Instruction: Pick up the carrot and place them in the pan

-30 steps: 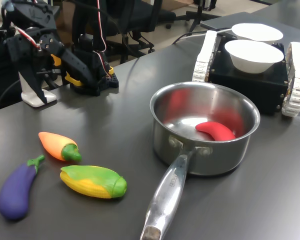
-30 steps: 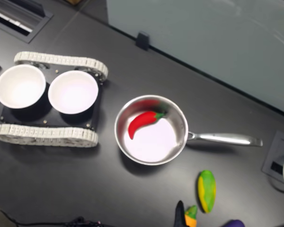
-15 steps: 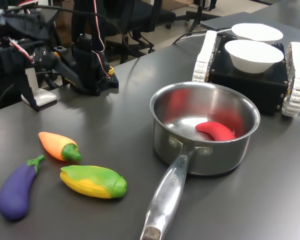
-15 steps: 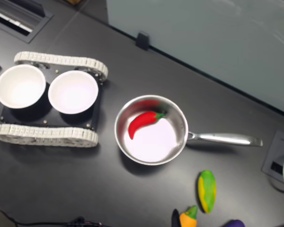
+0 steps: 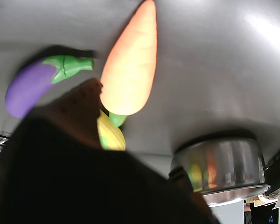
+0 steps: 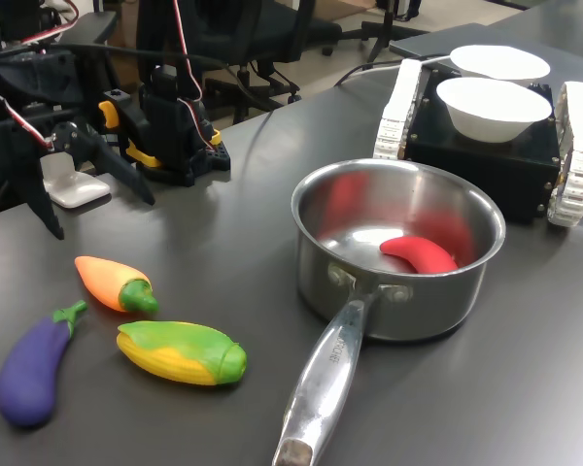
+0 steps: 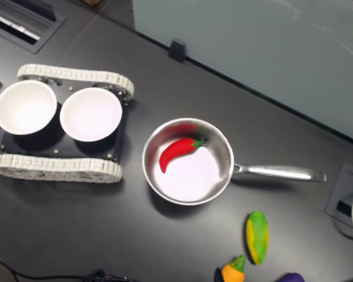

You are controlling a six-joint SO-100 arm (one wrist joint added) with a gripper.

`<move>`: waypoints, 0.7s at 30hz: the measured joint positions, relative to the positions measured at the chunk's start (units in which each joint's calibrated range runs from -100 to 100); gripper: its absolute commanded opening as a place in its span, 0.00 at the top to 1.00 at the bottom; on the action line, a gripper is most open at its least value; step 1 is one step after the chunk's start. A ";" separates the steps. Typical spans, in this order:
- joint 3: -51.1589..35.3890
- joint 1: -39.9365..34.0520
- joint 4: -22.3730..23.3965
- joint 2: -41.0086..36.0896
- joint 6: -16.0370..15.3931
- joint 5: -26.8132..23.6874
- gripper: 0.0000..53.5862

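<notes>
In the wrist view, the carrot (image 5: 130, 65) fills the middle of the picture, lying free on the grey tabletop (image 5: 214, 79) with its green cap toward the corn (image 5: 110, 135). The eggplant (image 5: 35, 84) lies beside it, and the pan (image 5: 219, 163) sits well apart. A dark finger of the claw blocks much of the picture.

In the first exterior view, the claw (image 6: 83, 189) has swung over from the arm's base toward the toys within the last second and now hangs above the tabletop, near the carrot (image 6: 115, 282) but not touching it. Its 2 fingers stand spread and hold nothing. The pan (image 6: 398, 254) already contains a red chilli (image 6: 420, 253).

In the second exterior view, only a dark fingertip of the claw shows; the carrot's (image 7: 232, 271) cap end peeks in at the lower edge. It has not shifted.

The approach looks nearly done; the grasp is not yet made.
</notes>
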 measured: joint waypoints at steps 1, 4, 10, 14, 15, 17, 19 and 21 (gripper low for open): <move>0.00 0.00 -0.34 0.42 0.18 0.00 0.21; 0.00 -0.11 -1.27 2.10 1.01 -0.05 0.22; 0.00 -3.63 -3.14 6.14 3.67 -0.88 0.23; 0.00 -6.38 -4.08 8.50 5.14 -1.86 0.23; 0.00 -7.26 -4.33 9.01 5.60 -2.10 0.23; 0.00 -8.91 -4.84 9.68 6.34 -2.69 0.24; 0.00 -10.34 -5.18 10.27 6.98 -3.08 0.24; 0.00 -11.11 -5.69 10.52 7.90 -3.22 0.25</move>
